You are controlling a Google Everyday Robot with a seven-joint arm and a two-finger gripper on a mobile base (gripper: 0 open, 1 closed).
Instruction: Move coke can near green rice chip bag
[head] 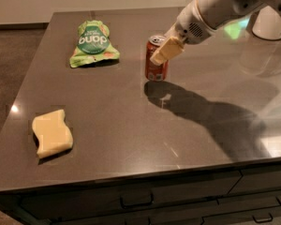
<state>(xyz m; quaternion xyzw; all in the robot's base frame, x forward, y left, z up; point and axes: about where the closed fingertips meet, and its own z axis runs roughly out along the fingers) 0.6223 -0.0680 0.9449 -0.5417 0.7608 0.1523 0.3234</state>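
Observation:
The coke can (153, 68), red with a silver top, is held upright just above the middle back of the dark table (131, 125). My gripper (158, 55) comes in from the upper right and is shut on the coke can. One tan finger (166, 50) lies across the can's right side; the other finger is hidden behind it. The green rice chip bag (91, 43) lies flat at the back left, roughly a can's height to the left of the can. The can's shadow falls just below and to its right.
A pale yellow wavy sponge (51, 133) lies near the front left of the table. A white rounded object (270, 22) stands at the back right. The table's front edge has drawers (136, 201) below it.

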